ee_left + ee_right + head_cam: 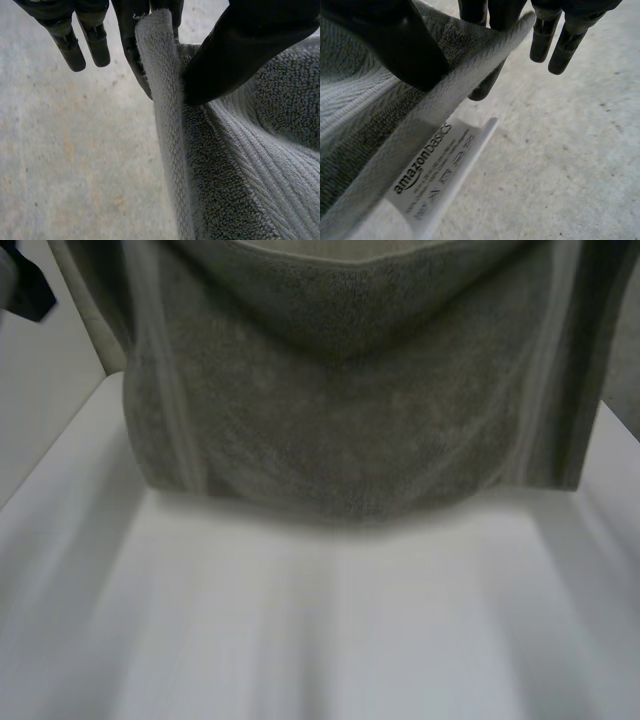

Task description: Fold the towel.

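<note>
A grey-green towel (340, 410) hangs spread wide and lifted above the white table (320, 620), its lower edge sagging just over the tabletop. My left hand (240, 45) pinches one top edge of the towel (240, 175) between thumb and a finger, while its other fingers (90, 40) stay straight beside the cloth. My right hand (395, 40) pinches the other top edge of the towel (365, 120) the same way. A white label (440, 170) hangs from the hem just below that grip.
The table's left edge (60, 440) runs diagonally, and a pale surface (40, 380) lies beyond it. A dark part of my left arm (25, 285) shows at the far left. Beyond both hands lies a grey speckled surface (75, 150).
</note>
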Available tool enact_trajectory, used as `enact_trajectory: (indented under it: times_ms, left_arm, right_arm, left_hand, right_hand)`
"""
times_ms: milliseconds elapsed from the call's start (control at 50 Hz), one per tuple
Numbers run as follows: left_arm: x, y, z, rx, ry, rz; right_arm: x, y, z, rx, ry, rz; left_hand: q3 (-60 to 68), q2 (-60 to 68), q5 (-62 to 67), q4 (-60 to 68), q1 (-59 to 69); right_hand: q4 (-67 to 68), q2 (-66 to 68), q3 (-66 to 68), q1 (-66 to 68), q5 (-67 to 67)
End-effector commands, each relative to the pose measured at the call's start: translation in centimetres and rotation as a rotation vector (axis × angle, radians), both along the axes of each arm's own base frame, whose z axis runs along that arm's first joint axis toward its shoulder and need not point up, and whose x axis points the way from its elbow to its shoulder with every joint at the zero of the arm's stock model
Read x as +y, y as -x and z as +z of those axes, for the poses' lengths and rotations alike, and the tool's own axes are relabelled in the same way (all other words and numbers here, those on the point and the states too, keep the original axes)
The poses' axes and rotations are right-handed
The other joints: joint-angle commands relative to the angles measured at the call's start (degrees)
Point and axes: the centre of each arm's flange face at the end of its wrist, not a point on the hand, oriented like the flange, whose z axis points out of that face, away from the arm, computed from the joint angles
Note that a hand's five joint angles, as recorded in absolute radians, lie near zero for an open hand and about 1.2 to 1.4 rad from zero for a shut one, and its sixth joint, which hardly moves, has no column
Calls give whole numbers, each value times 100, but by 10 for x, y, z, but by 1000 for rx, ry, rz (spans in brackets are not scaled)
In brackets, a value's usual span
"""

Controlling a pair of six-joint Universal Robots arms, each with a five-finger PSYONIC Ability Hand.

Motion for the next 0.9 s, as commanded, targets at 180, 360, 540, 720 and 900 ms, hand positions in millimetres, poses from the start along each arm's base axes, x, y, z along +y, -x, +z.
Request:
enact_trajectory:
  times_ms: [180, 360, 540, 720, 900]
  left_arm:
    - [-78, 9, -28, 45, 174, 27]
    - [-45, -1, -2, 24, 220, -4]
    - [-38, -15, -99, -78, -60, -55]
    - [-8, -38, -158, -122, -268, -87]
    - [26, -53, -154, -151, -296, -117]
  right_arm:
    - [-49, -22, -20, 130, 182, -79]
    - [-30, -15, -12, 31, 102, 127]
    - [-18, -5, -63, 98, -65, 229]
    - [2, 21, -146, 150, -321, 351]
    - [28, 45, -139, 188, -363, 365]
  left_hand:
    - [-284, 253, 250, -318, 412]
    - [-284, 253, 250, -318, 412]
    - [-284, 253, 250, -318, 412]
    - [-284, 253, 250, -318, 412]
    - [-284, 253, 250, -318, 412]
  right_hand:
    - [-302, 306, 28, 547, 359]
    - [-302, 306, 28, 547, 359]
    - [-302, 306, 28, 547, 359]
    - [-302, 306, 28, 547, 359]
    - [-302, 306, 28, 547, 359]
